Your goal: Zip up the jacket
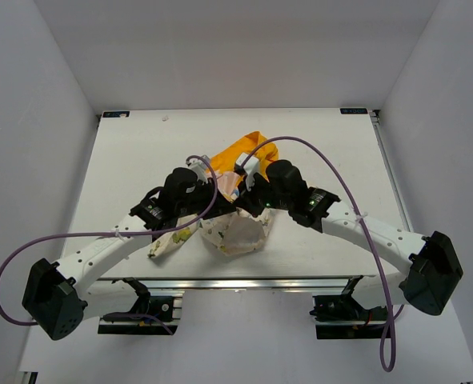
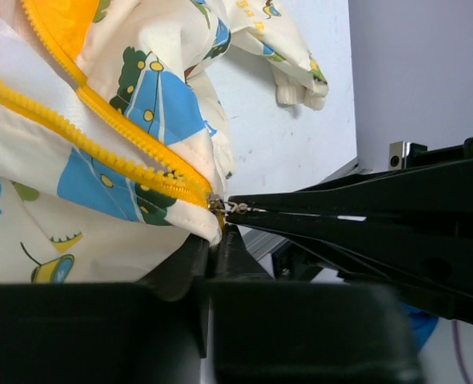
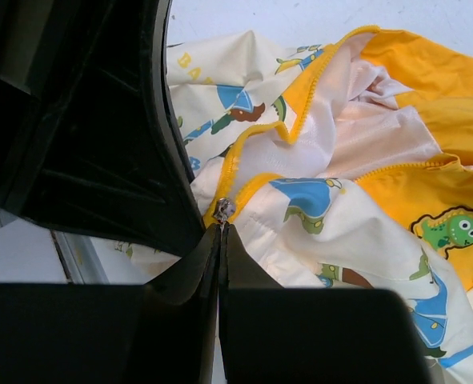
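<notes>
Cream-white cartoon-print fabric jacket point(image 1: 234, 234) lies mid white bench point(image 1: 132, 152). Our right jaws pinch small silver zipper pull point(image 3: 223, 209); left jaws pinch hem point(image 2: 208, 228). We hold hem taut, keep pull at start of yellow teeth point(image 2: 100, 152).

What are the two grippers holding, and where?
The right gripper pinches the zipper pull of the jacket. The left gripper seems to grip the jacket's bottom edge, right beside the zipper.

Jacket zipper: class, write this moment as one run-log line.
stage: zip start | left gripper: shut on jacket hem | right gripper: shut on zipper pull | zipper teeth: unjoined
</notes>
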Motion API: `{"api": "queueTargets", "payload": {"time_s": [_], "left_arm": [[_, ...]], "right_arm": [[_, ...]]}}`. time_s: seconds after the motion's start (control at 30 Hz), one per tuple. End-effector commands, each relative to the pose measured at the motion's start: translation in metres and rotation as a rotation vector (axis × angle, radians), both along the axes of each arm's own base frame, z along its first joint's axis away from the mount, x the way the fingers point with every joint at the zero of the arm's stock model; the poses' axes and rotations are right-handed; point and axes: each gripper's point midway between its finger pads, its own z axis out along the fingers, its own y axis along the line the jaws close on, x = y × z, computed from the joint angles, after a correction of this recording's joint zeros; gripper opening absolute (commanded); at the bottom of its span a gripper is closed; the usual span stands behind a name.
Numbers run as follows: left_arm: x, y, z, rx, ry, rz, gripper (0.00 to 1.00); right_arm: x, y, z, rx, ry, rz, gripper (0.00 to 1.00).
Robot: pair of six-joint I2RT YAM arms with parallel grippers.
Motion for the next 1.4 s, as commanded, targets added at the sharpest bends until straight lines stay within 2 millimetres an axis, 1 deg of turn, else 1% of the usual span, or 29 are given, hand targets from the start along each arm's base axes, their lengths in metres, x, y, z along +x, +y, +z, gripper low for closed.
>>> {"api": "queueTargets", "payload": {"time_s": [0.0,0.07,0.2,0.23,0.3,0.33,0.37,0.4,0.5,0.53,0.57,0.6,0.63,0.7,0.73,0.77,0.8,0.87,0.9,0.93,0.97,1.03,1.07,1.13,1.17,1.23,1.27,1.33,1.37], "left_arm": [[0.004,-0.003,0.007,-0.031,-0.031,-0.009,0.00],[0.004,-0.001,0.003,-0.023,-0.022,-0.003,0.00],[-0.011,0.005,-0.007,-0.031,0.020,-0.015,0.00],[-0.018,0.008,-0.018,-0.017,0.056,-0.020,0.00],[-0.029,0.009,-0.027,-0.019,0.100,-0.045,0.00],[-0.035,0.011,-0.032,-0.018,0.127,-0.048,0.00],[-0.042,0.014,-0.043,-0.008,0.159,-0.053,0.00],[-0.047,0.014,-0.047,-0.009,0.179,-0.064,0.00],[-0.058,0.023,-0.062,0.031,0.242,-0.056,0.00],[-0.059,0.025,-0.062,0.032,0.243,-0.054,0.00],[-0.063,0.026,-0.066,0.039,0.258,-0.060,0.00],[-0.067,0.028,-0.069,0.048,0.274,-0.062,0.00],[-0.071,0.029,-0.069,0.040,0.279,-0.073,0.00],[-0.081,0.032,-0.078,0.043,0.314,-0.086,0.00],[-0.086,0.033,-0.081,0.039,0.326,-0.097,0.00],[-0.090,0.035,-0.083,0.038,0.333,-0.101,0.00],[-0.094,0.037,-0.091,0.044,0.355,-0.099,0.00],[-0.101,0.036,-0.090,0.024,0.371,-0.124,0.00],[-0.107,0.039,-0.100,0.035,0.399,-0.123,0.00],[-0.110,0.039,-0.101,0.030,0.408,-0.134,0.00],[-0.112,0.041,-0.103,0.033,0.416,-0.134,0.00],[-0.119,0.046,-0.111,0.056,0.447,-0.129,0.00],[-0.121,0.048,-0.113,0.062,0.456,-0.127,0.00],[-0.127,0.052,-0.119,0.071,0.476,-0.131,0.00],[-0.130,0.051,-0.120,0.064,0.486,-0.140,0.00],[-0.135,0.053,-0.126,0.063,0.506,-0.141,0.00],[-0.139,0.053,-0.128,0.059,0.518,-0.151,0.00],[-0.141,0.053,-0.131,0.057,0.529,-0.156,0.00],[-0.142,0.054,-0.133,0.058,0.536,-0.159,0.00]], "right_arm": [[-0.003,0.005,0.004,0.037,-0.007,0.027,0.00],[-0.001,0.005,0.006,0.033,-0.019,0.021,0.00],[0.021,0.004,0.018,0.025,-0.085,-0.061,0.00],[0.030,0.002,0.021,0.015,-0.113,-0.102,0.00],[0.046,0.005,0.027,0.004,-0.144,-0.146,0.00],[0.058,0.001,0.028,-0.018,-0.171,-0.202,0.00],[0.064,0.000,0.027,-0.041,-0.177,-0.222,0.00],[0.074,0.004,0.029,-0.051,-0.189,-0.244,0.00],[0.097,0.007,0.028,-0.085,-0.220,-0.311,0.00],[0.104,0.005,0.027,-0.096,-0.224,-0.333,0.00],[0.111,0.008,0.018,-0.111,-0.212,-0.345,0.00],[0.120,0.007,0.025,-0.105,-0.215,-0.362,0.00],[0.126,0.007,0.022,-0.111,-0.209,-0.372,0.00],[0.143,0.003,0.013,-0.130,-0.203,-0.401,0.00],[0.153,0.002,0.019,-0.123,-0.212,-0.427,0.00],[0.159,0.000,0.012,-0.141,-0.203,-0.442,0.00],[0.165,-0.007,0.014,-0.145,-0.202,-0.463,0.00],[0.168,-0.009,0.018,-0.119,-0.208,-0.457,0.00],[0.173,-0.013,0.020,-0.109,-0.209,-0.455,0.00],[0.177,-0.010,0.029,-0.095,-0.215,-0.439,0.00],[0.185,-0.012,0.021,-0.118,-0.207,-0.448,0.00],[0.199,-0.016,0.021,-0.141,-0.220,-0.470,0.00],[0.212,-0.019,0.017,-0.146,-0.215,-0.485,0.00],[0.224,-0.020,0.014,-0.138,-0.208,-0.483,0.00],[0.238,-0.023,0.012,-0.136,-0.209,-0.503,0.00],[0.253,-0.028,0.008,-0.136,-0.209,-0.529,0.00],[0.269,-0.031,0.006,-0.132,-0.212,-0.550,0.00],[0.284,-0.033,0.002,-0.129,-0.211,-0.565,0.00],[0.297,-0.038,-0.016,-0.146,-0.190,-0.585,0.00]]}}
